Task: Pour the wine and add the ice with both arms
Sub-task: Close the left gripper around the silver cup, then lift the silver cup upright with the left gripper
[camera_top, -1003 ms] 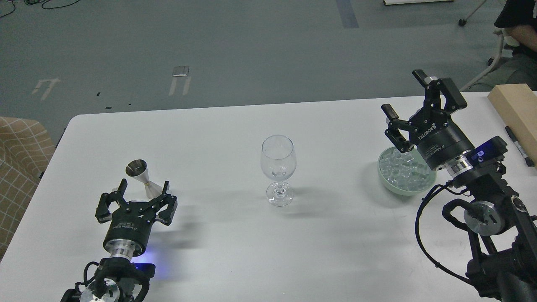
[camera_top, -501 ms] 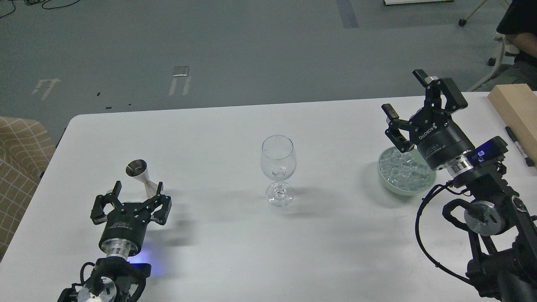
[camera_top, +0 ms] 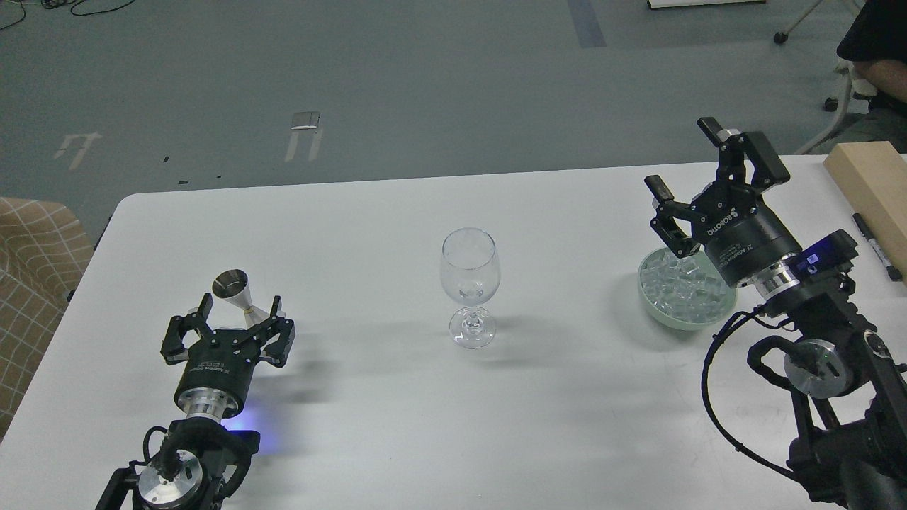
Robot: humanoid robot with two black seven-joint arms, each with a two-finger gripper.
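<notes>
A clear stemmed wine glass [camera_top: 470, 283] stands upright at the table's middle. A silver metal jigger [camera_top: 237, 292] stands at the left. My left gripper [camera_top: 239, 306] is open, its fingers on either side of the jigger's lower part, not closed on it. A pale green bowl [camera_top: 655, 309] holds the ice [camera_top: 682, 287], many small clear cubes, at the right. My right gripper [camera_top: 686, 157] is open and empty, raised above the bowl's far side with its fingers pointing up and away.
The white table [camera_top: 397, 418] has its far edge behind the glass. A light wooden block [camera_top: 873, 185] and a black marker [camera_top: 877, 246] lie at the right edge. A person sits at the far right. A checked fabric seat [camera_top: 32, 276] stands left of the table.
My left gripper moved only slightly, and its fingers still flank the jigger. The right arm, glass and bowl have not moved.
</notes>
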